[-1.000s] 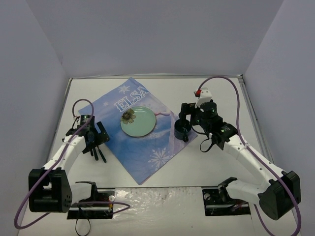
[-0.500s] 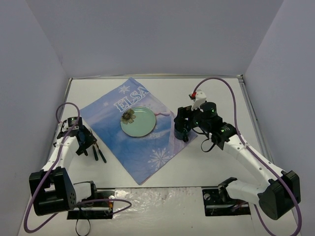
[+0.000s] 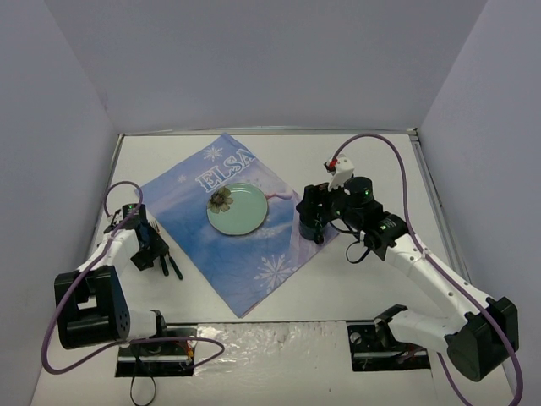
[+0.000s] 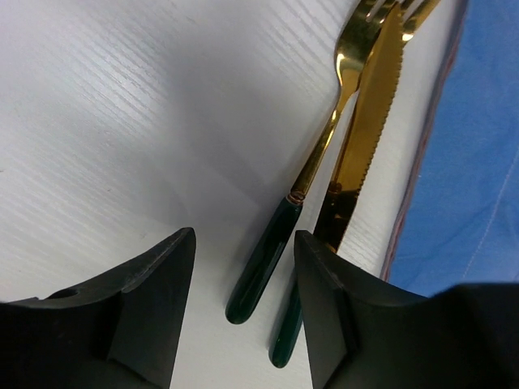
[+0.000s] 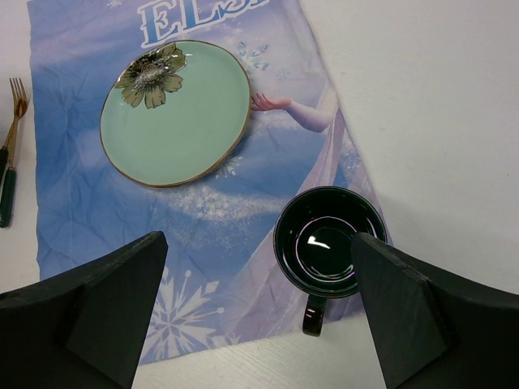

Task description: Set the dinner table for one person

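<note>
1 rigid white surface point(image 3: 372, 161) carries everything and fills the floor of the enclosure. Judged heavy, stiff and fixed, it is a place to set things on, not to grasp. 2 gold utensils with dark green handles, the fork point(image 4: 324, 154) and the knife point(image 4: 366, 146), lie side by side on it, just left of the blue cloth point(image 3: 254, 254). Both look thin, hard and slippery; take hold across a handle. The left pincer point(image 4: 245, 235) straddles the fork handle, fingers apart, gripping nothing. The right pincer point(image 5: 259, 237) hangs wide open above the black mug point(image 5: 328, 241), which stands on the cloth's right corner, right of the green plate point(image 3: 237, 209). Legible writing: "ELSA", on the cloth only.
</note>
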Motion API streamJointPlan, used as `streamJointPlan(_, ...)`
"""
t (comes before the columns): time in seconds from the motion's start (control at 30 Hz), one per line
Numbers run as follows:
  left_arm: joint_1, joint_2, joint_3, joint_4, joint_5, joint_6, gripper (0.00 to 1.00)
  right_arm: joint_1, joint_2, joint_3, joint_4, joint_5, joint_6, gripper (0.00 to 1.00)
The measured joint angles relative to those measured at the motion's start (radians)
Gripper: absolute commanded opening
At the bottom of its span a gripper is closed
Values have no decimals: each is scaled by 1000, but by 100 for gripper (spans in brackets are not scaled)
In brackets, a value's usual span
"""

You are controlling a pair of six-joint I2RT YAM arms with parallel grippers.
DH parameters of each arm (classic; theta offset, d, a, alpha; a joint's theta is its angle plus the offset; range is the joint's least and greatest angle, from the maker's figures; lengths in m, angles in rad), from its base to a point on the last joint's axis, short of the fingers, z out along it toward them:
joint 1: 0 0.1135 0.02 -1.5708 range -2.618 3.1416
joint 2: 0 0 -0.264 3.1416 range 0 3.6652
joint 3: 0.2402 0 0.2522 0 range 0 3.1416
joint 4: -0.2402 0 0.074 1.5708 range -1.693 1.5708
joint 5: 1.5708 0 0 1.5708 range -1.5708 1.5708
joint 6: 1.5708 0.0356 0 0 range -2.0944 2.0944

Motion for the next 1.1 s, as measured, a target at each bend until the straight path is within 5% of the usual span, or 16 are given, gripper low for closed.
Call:
streamJointPlan(0.43, 0, 84, 35, 26, -11, 7, 24, 8, -10, -13, 6, 0, 0, 94)
streamJointPlan(0.63, 0, 115, 58, 35, -16, 8, 0, 14, -21, -14, 7, 2, -3, 93)
streamJointPlan(1.1, 0, 73, 206, -194, -132, 30, 0, 40, -21, -14, 7, 14, -20, 94)
